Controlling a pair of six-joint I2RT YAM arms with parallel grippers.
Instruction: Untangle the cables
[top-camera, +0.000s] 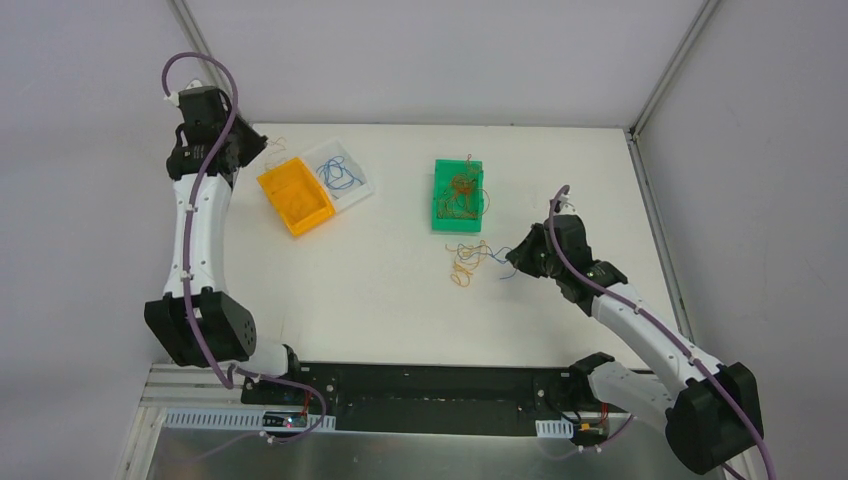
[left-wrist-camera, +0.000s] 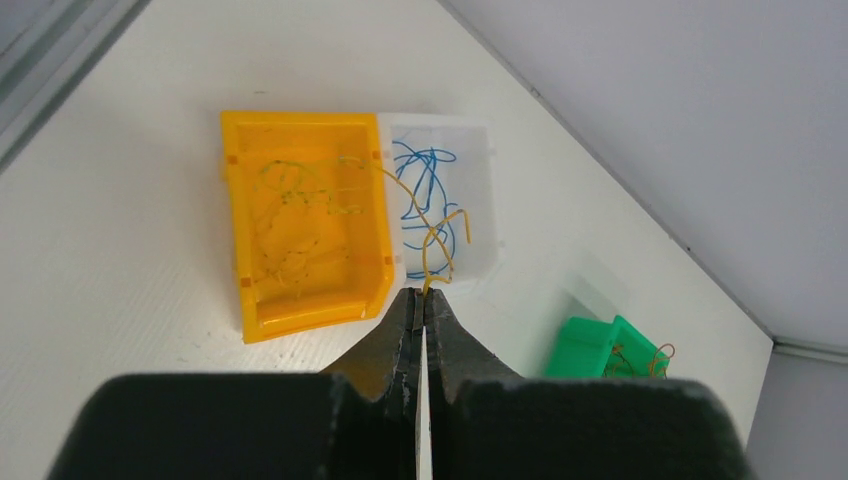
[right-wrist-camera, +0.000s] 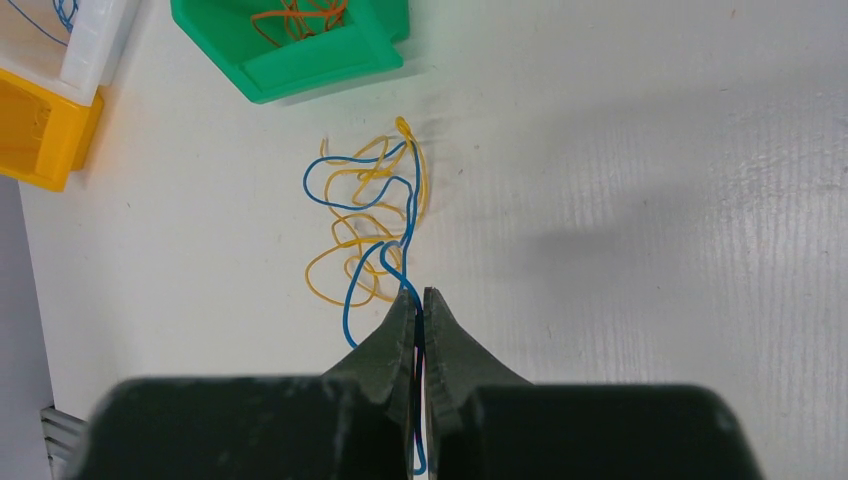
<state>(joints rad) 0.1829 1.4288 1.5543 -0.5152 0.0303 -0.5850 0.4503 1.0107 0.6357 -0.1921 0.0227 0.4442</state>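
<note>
A tangle of blue and yellow cables (right-wrist-camera: 365, 215) lies on the white table just in front of the green bin (right-wrist-camera: 310, 65); from above the tangle (top-camera: 465, 262) sits left of my right gripper (top-camera: 512, 262). The right gripper (right-wrist-camera: 421, 295) is shut on a blue cable (right-wrist-camera: 352, 290) that runs out of the tangle and between its jaws. Far left, my left gripper (top-camera: 258, 150) hovers by the yellow bin. The left gripper (left-wrist-camera: 424, 295) is shut on the end of a yellow cable (left-wrist-camera: 440, 235), which curls up over the white bin (left-wrist-camera: 480, 260).
The yellow bin (top-camera: 310, 222) holds thin yellowish wires, the white bin (top-camera: 362, 185) beside it holds blue ones, and the green bin (top-camera: 440, 222) holds orange and brown ones. Walls and a metal frame close off the table's back and right sides.
</note>
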